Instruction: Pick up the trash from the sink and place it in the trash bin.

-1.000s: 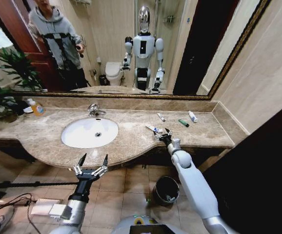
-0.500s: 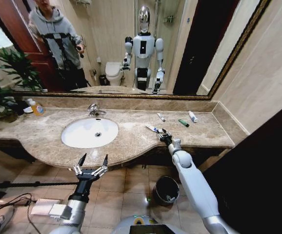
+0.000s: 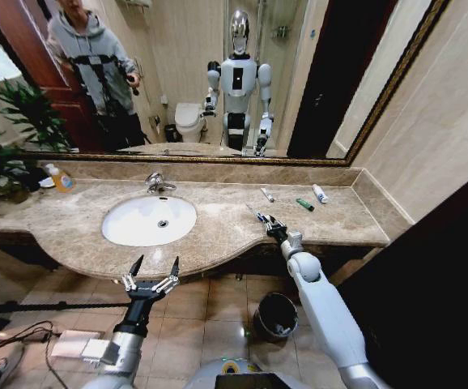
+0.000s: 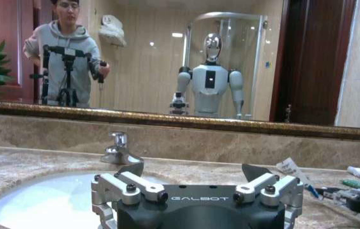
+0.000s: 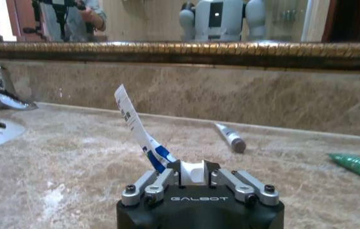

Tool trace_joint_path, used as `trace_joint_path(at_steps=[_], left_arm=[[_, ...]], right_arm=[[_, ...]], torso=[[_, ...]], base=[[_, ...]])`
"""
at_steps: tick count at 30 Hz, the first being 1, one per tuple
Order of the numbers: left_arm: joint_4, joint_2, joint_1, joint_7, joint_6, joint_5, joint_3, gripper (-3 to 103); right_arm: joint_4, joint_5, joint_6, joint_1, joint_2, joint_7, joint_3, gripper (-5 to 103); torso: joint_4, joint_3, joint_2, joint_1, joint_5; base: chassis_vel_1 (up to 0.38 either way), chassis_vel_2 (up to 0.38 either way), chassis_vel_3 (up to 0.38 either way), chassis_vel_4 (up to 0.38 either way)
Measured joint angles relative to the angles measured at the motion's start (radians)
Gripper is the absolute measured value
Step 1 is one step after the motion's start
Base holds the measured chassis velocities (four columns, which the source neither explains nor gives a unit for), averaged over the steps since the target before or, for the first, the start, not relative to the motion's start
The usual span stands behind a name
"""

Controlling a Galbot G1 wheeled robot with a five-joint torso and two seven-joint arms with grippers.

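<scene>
R gripper (image 3: 269,224), jaws pinched tight on the white-and-blue tube (image 5: 138,130), had yet to lift it clear of the counter right of the sink (image 3: 149,220) w/ the trash bin (image 3: 275,314) below, so pickup wasn't done yet; L gripper (image 3: 150,272) idled wide open.

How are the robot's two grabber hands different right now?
The right gripper is shut on a white-and-blue tube over the countertop; the left gripper is open and holds nothing. The right one is beside the sink, the left one is held up in front of the counter. Both are built alike.
</scene>
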Motion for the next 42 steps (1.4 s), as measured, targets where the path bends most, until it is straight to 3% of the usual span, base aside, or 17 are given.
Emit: trace_joint_path(at_steps=[9, 12, 22, 24, 31, 36, 42], left_arm=[[0.000, 0.000, 0.000, 0.000, 0.000, 0.000, 0.000, 100], [0.000, 0.000, 0.000, 0.000, 0.000, 0.000, 0.000, 100], [0.000, 0.000, 0.000, 0.000, 0.000, 0.000, 0.000, 100], [0.000, 0.000, 0.000, 0.000, 0.000, 0.000, 0.000, 100], [0.000, 0.000, 0.000, 0.000, 0.000, 0.000, 0.000, 100], [0.000, 0.000, 0.000, 0.000, 0.000, 0.000, 0.000, 100], [0.000, 0.000, 0.000, 0.000, 0.000, 0.000, 0.000, 100]], right_arm=[[0.169, 0.023, 0.026, -0.139, -0.032, -0.021, 0.087, 21], [0.262, 0.041, 0.121, -0.249, -0.025, -0.038, 0.119, 21], [0.425, -0.001, 0.212, -0.474, 0.048, 0.019, 0.169, 21], [0.456, -0.050, 0.308, -0.611, 0.091, 0.066, 0.188, 21], [0.422, -0.118, 0.418, -0.773, 0.178, 0.142, 0.223, 21], [0.336, -0.112, 0.484, -0.820, 0.190, 0.161, 0.239, 21], [0.194, -0.100, 0.495, -0.801, 0.190, 0.167, 0.231, 21]], torso=[[0.0000, 0.000, 0.000, 0.000, -0.0001], [0.0000, 0.000, 0.000, 0.000, 0.0001], [-0.0001, 0.000, 0.000, 0.000, -0.0001], [-0.0001, 0.000, 0.000, 0.000, -0.0002], [-0.0001, 0.000, 0.000, 0.000, -0.0001], [-0.0002, 0.000, 0.000, 0.000, 0.0000], [-0.0001, 0.000, 0.000, 0.000, -0.0001]], base=[[0.000, 0.000, 0.000, 0.000], [0.000, 0.000, 0.000, 0.000], [0.000, 0.000, 0.000, 0.000], [0.000, 0.000, 0.000, 0.000], [0.000, 0.000, 0.000, 0.000], [0.000, 0.000, 0.000, 0.000], [0.000, 0.000, 0.000, 0.000]])
